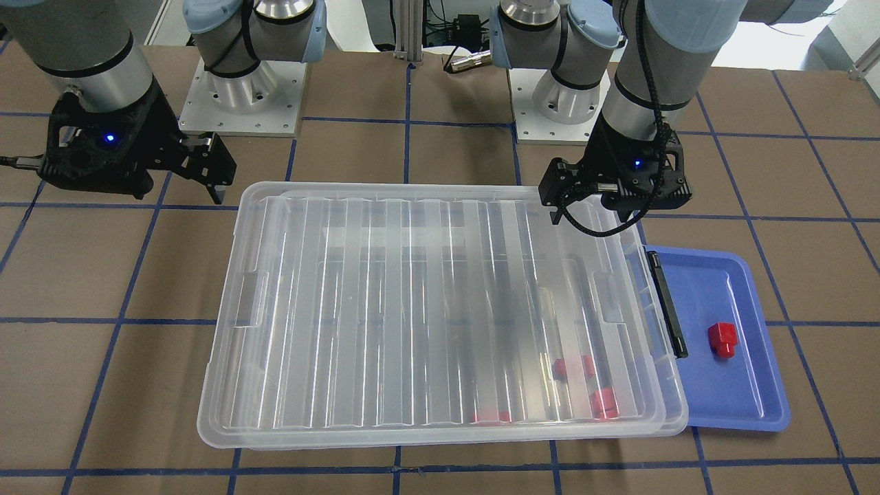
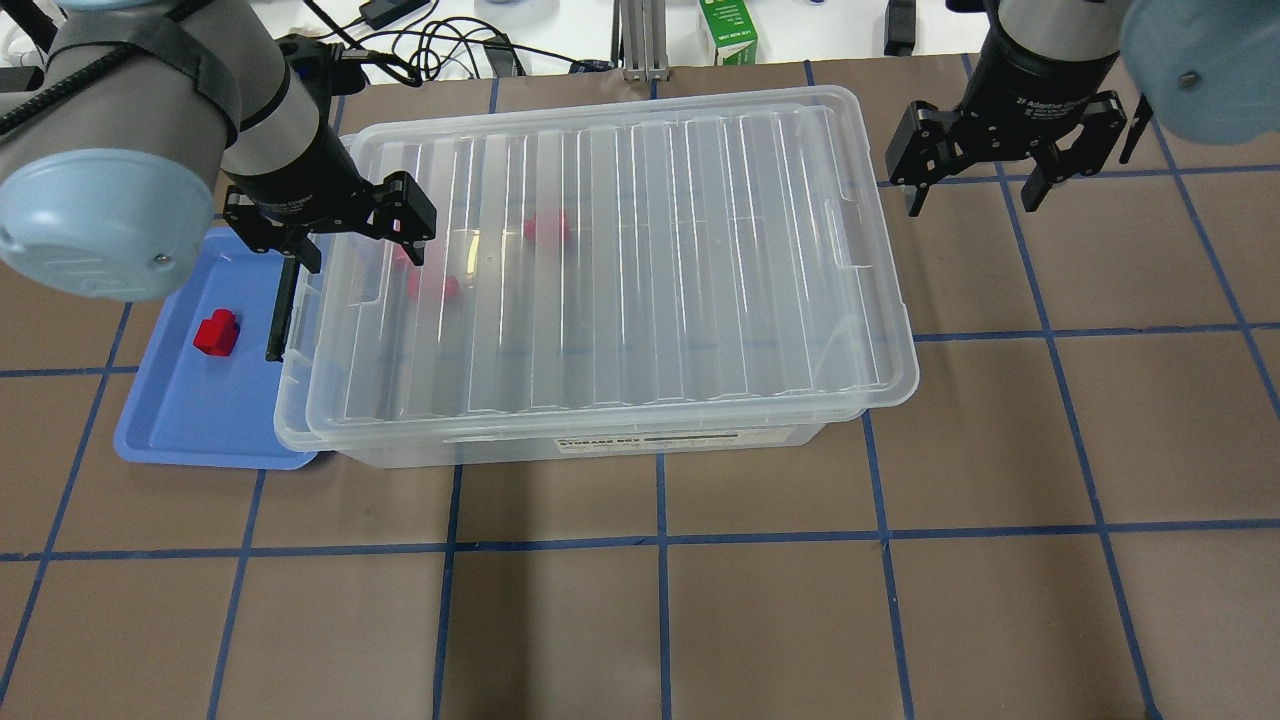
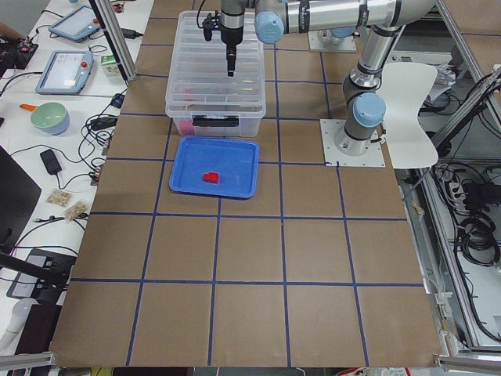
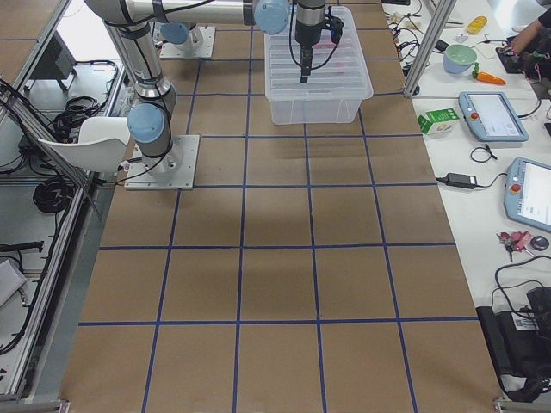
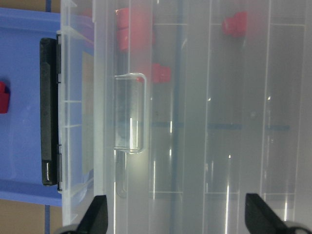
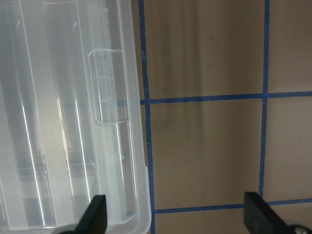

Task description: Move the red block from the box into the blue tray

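Note:
The clear box (image 2: pixel 620 260) lies mid-table with its ribbed lid on and its black latch bar (image 2: pixel 280 310) at the end over the blue tray (image 2: pixel 200 420). One red block (image 2: pixel 215 333) lies in the tray, also in the front-facing view (image 1: pixel 722 339). Several more red blocks (image 2: pixel 547 228) show blurred under the lid. My left gripper (image 2: pixel 360 248) is open and empty above the lid's latch end; its wrist view (image 5: pixel 178 217) looks down on the lid. My right gripper (image 2: pixel 972 200) is open and empty above bare table past the box's other end.
A green carton (image 2: pixel 728 30) and cables lie beyond the table's far edge. The two arm bases (image 1: pixel 240 103) stand on the robot's side of the box. Blue tape lines grid the brown table (image 2: pixel 800 600).

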